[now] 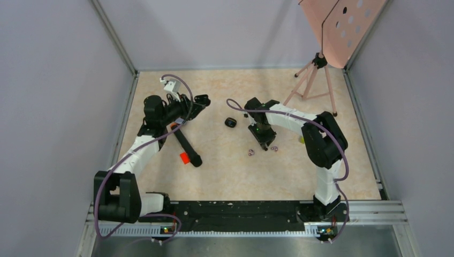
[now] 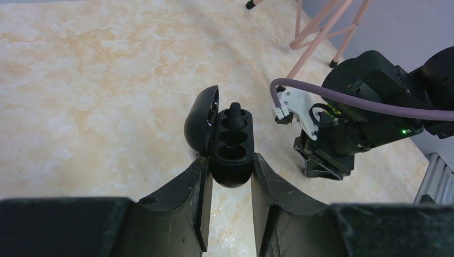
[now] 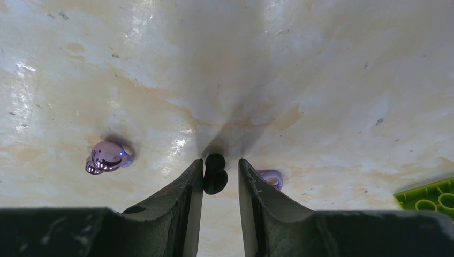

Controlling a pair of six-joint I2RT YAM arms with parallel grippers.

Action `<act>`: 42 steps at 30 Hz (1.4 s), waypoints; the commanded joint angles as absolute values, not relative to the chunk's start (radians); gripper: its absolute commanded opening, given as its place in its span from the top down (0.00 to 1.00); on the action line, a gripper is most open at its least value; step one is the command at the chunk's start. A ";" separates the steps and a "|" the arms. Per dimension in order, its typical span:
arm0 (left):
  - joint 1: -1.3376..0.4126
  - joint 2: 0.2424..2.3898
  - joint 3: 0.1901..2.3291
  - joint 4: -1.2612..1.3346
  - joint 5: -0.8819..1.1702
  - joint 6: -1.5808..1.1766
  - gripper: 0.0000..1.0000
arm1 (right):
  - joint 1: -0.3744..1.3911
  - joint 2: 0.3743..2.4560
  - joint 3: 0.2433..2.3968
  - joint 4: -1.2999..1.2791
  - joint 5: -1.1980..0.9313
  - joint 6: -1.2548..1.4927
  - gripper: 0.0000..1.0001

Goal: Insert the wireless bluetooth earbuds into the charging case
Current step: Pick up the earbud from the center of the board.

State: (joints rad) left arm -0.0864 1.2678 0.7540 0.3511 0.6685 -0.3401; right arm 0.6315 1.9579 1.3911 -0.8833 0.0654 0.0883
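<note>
From above, grey walls (image 1: 64,107) fence the marble worktop (image 1: 225,179) on three sides. A pink tripod (image 1: 312,80) fills the far right corner, a black torch (image 1: 187,147) lies beside the left arm, and the middle holds a small black object. The right claw (image 1: 263,140) is down beside two purple earbuds (image 1: 251,152). Left wrist: the left claw (image 2: 230,157) is clenched on the open charging case (image 2: 230,172), one black bud (image 2: 234,111) seated in its far socket. Right wrist: the right claw, part released, straddles a black earbud (image 3: 215,174) down at the worktop, a purple one either side.
</note>
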 commanded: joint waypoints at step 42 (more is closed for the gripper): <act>-0.082 1.286 0.772 0.419 0.701 -0.361 1.00 | 0.621 1.875 1.390 -0.907 0.051 0.084 0.78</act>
